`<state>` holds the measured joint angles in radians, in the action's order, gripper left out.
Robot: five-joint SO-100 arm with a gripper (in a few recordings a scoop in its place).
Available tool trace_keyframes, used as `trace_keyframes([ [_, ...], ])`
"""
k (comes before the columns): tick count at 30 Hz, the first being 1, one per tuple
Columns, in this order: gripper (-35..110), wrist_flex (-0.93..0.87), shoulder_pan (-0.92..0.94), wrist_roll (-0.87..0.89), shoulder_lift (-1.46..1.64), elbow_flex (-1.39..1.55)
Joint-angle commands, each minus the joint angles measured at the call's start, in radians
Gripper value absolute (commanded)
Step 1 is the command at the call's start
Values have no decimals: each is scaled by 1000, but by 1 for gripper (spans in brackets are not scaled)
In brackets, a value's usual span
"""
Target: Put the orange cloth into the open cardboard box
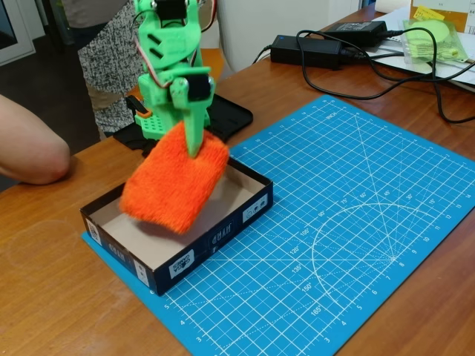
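Observation:
The orange cloth (172,182), a fluffy bright orange pad, hangs tilted in the air above the open cardboard box (223,236). My green gripper (191,139) comes down from above and is shut on the cloth's upper edge. One green finger (194,127) lies across the front of the cloth. The box is a shallow tray, dark outside with white labels, beige inside, sitting on the left corner of the blue cutting mat. The cloth covers part of the box's interior from this view, and its lower edge hangs close above the box floor.
A blue cutting mat (349,222) covers the wooden table to the right. Black power adapters (306,50) with cables and pale green cloths in plastic (434,37) lie at the back right. A person's arm (30,152) rests at the left edge.

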<state>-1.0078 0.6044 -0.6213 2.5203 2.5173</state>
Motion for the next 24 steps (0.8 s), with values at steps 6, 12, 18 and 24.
trace_keyframes([
  [6, 24, 20, 51, -101, 28, 28],
  [12, 35, -61, 12, -123, 169, 91],
  [18, 36, -187, -74, -69, 311, 86],
  [24, 31, -350, -328, 184, 368, -103],
])
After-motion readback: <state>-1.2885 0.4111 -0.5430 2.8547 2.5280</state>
